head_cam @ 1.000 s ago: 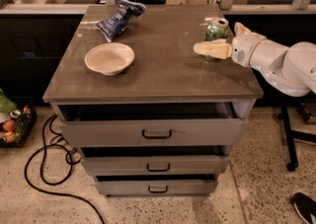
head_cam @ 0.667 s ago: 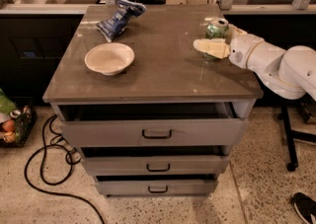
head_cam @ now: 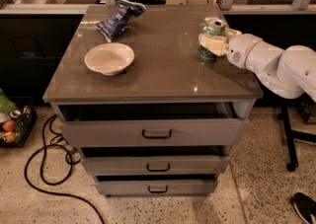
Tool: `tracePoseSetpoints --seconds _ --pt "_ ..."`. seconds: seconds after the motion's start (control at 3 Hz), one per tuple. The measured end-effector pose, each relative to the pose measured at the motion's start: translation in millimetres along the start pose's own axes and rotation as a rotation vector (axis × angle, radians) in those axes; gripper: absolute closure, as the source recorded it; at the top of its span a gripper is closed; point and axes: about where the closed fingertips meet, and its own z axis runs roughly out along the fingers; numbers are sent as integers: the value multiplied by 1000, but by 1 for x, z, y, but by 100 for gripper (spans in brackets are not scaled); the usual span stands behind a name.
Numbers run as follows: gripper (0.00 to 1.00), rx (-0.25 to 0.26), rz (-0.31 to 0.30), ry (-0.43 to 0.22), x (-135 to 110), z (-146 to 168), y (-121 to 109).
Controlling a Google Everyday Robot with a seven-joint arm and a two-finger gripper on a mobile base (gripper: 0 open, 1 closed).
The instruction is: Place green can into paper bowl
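While the shallow off-white paper bowl is sitting well apart, the cream two-finger gripper is closing around the slim green metal can upright.

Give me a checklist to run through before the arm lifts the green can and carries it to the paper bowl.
1. Claw at the green can, right rear of the table: ok.
2. Can held securely: cannot tell.
3. Can upright on the table: ok.
4. Paper bowl upright and empty: ok.
5. Tabletop between can and bowl bare; snack bag lies behind the bowl, off that line: ok.
6. Top drawer closed: not ok, it stands ajar.
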Motion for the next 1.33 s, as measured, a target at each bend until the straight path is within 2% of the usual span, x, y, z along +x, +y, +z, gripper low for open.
tracePoseSetpoints --seconds 0.33,0.67,1.0,1.33 --pt "88 -4 0 0 0 2 2" --pt "100 -8 0 -1 -1 4 4" --pt "100 -8 0 -1 -1 4 4" --pt "100 -18 -9 21 -16 12 14"
